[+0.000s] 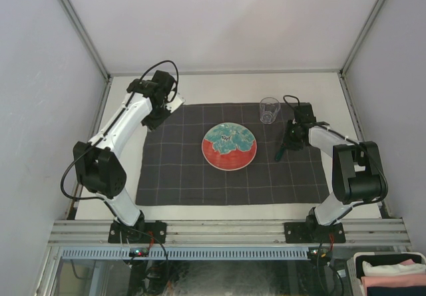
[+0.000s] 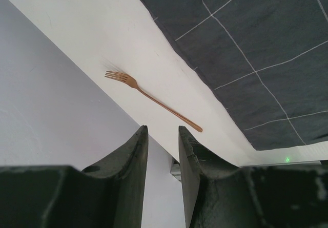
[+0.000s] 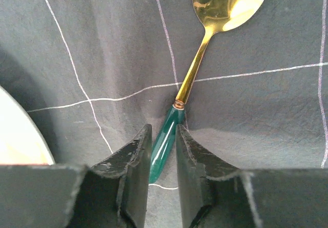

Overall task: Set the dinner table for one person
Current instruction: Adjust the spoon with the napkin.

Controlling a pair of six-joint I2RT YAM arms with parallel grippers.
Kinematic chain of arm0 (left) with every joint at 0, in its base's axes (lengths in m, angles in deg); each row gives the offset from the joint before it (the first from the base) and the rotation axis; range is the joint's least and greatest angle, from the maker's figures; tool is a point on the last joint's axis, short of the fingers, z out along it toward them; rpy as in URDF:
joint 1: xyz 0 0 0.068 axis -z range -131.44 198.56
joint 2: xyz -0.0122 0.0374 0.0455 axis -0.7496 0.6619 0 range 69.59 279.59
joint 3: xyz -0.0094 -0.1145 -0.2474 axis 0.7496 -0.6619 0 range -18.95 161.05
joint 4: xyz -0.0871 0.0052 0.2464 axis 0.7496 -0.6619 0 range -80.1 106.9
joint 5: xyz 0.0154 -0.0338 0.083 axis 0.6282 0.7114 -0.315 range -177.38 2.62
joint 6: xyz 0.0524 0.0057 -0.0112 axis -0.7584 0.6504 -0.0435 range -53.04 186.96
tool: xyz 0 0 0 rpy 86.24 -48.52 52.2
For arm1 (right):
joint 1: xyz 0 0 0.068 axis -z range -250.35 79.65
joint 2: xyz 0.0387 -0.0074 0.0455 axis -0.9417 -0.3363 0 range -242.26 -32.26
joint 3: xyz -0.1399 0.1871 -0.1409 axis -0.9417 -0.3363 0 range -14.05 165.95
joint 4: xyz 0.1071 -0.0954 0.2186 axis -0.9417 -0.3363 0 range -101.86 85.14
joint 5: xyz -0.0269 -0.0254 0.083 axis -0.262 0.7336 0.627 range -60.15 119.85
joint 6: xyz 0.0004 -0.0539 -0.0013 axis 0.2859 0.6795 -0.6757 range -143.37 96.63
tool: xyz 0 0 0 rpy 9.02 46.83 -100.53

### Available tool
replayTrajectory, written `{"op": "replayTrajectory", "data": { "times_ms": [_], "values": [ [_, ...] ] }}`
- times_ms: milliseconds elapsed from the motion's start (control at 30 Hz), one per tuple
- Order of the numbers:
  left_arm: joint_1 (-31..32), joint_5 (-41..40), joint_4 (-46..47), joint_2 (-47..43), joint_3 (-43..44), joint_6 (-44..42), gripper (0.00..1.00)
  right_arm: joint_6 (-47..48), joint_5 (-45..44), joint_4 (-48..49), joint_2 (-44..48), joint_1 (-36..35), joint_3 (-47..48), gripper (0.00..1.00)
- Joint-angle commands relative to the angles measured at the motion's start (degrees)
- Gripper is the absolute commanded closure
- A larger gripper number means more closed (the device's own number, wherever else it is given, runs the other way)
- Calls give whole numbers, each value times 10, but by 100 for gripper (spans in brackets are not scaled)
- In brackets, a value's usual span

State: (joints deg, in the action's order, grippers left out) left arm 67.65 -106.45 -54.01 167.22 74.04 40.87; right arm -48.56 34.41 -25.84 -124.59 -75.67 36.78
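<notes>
The off-white dinner table (image 1: 219, 83) carries a dark grey checked cloth (image 1: 180, 169) with a red and teal plate (image 1: 229, 146) at its middle and a clear glass (image 1: 269, 110) at the upper right. My right gripper (image 3: 164, 128) is low on the cloth, right of the plate (image 3: 15, 136), its fingers closed around the green handle of a gold spoon (image 3: 197, 66) that lies on the cloth. My left gripper (image 2: 163, 129) is empty, with a narrow gap between its fingers. It hovers over the cloth's far left corner (image 1: 174, 103), near a copper fork (image 2: 154, 101) on bare table beside the wall.
Grey walls and metal rails (image 1: 80, 36) close in the table at the left, back and right. The fork lies between the left wall and the cloth's edge (image 2: 205, 79). A bin of folded cloths (image 1: 393, 273) sits below the front rail at the right.
</notes>
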Motion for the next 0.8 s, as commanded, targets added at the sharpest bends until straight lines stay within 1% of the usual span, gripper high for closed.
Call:
{"op": "replayTrajectory", "data": {
  "times_ms": [0,100,233,400,567,767],
  "values": [
    [-3,6,-2,-5,13,8,66,14,-1,23,-3,3,0,77],
    [-3,7,-2,1,18,8,66,17,1,27,0,4,-7,80],
    [-2,7,-4,4,25,6,66,18,-2,35,1,4,-20,76],
    [-3,8,-6,5,24,4,66,19,1,34,1,5,-25,77],
    [-3,10,-5,7,25,7,66,21,4,35,-2,4,-21,89],
    [-3,11,-5,10,26,9,66,23,9,32,-2,4,-16,98]
  ]
}}
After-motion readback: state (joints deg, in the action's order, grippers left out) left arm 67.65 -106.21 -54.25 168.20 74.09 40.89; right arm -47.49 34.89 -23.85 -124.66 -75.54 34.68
